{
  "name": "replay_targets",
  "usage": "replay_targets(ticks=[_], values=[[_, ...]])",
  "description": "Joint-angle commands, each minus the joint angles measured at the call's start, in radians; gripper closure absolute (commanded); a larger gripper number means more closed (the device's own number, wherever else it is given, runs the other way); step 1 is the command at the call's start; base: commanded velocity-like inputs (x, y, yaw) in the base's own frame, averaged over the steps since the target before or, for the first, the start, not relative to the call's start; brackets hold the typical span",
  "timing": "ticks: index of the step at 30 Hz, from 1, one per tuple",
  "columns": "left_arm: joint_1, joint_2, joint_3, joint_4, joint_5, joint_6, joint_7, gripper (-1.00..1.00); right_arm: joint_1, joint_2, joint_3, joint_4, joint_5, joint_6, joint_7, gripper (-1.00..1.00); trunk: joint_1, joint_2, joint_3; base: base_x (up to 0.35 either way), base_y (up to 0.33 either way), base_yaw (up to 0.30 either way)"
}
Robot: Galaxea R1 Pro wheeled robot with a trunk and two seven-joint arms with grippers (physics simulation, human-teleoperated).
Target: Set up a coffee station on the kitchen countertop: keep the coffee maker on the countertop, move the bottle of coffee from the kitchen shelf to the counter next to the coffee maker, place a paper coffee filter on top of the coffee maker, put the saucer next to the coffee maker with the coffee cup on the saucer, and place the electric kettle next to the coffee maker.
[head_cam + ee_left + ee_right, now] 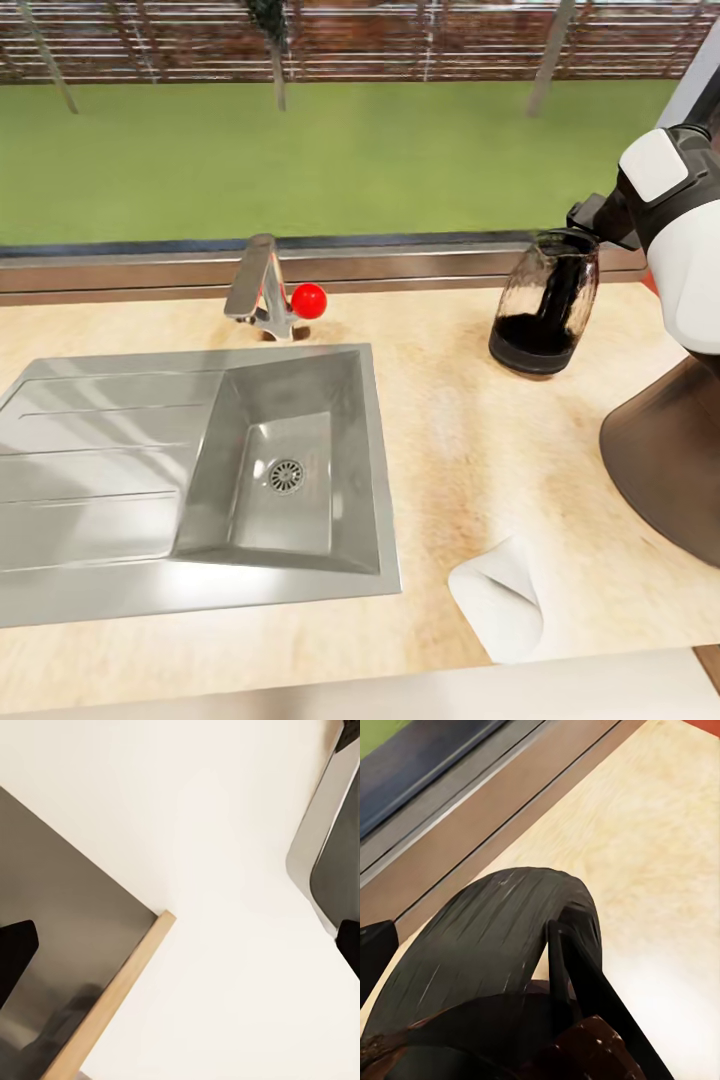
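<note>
As the head view is read first, the desk is recorded as a light beige wood-grain worktop with a steel sink set into its left part, a faucet with a red knob behind it. The electric kettle is listed standing upright on the desk toward the window, right of the sink, a clear glass jug with a dark lower part. The right arm is seen reaching to the kettle's top from the right. The coffee maker is entered as a dark curved mass at the right edge, near the kettle but apart from it. A curled white paper coffee filter is noted lying on the desk near the front edge.

Under the left wrist view, a pale surface, a wooden edge strip and a grey panel are logged; whether the left gripper is apart or together cannot be told.

Under the right wrist view, the kettle's dark handle and rim are catalogued close against the camera, with the desk beyond; the right gripper's state cannot be told.

Step judged in hand: placing the kettle beside the coffee maker. The next move is judged to call for confirming it stands steady, then clearing the arm upward without tipping it.
</note>
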Motion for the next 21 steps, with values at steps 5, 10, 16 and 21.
replay_targets(ticks=[5, 10, 16, 21], values=[[0.001, 0.0, 0.008, -0.001, 0.002, 0.001, -0.008, -1.0, -0.001, 0.002, -0.001, 0.0, -0.004, 0.002, -0.006, 1.0, 0.019, -0.036, -0.016, 0.0, 0.0, 0.0], [0.001, 0.0, 0.008, -0.001, 0.002, 0.001, -0.008, -1.0, -0.001, 0.002, -0.001, 0.0, -0.004, 0.002, -0.006, 1.0, 0.031, -0.057, -0.026, 0.0, 0.0, 0.0], [0.001, 0.0, 0.008, -0.001, 0.002, 0.0, -0.008, -1.0, -0.001, 0.0, -0.001, 0.0, -0.004, 0.002, -0.004, 1.0, 0.031, -0.057, -0.026, 0.0, 0.0, 0.0], [0.001, 0.0, 0.008, -0.001, 0.002, 0.0, -0.008, -1.0, -0.001, 0.0, -0.001, 0.0, -0.003, 0.002, -0.006, -1.0, 0.031, -0.057, -0.026, 0.0, 0.0, 0.0]])
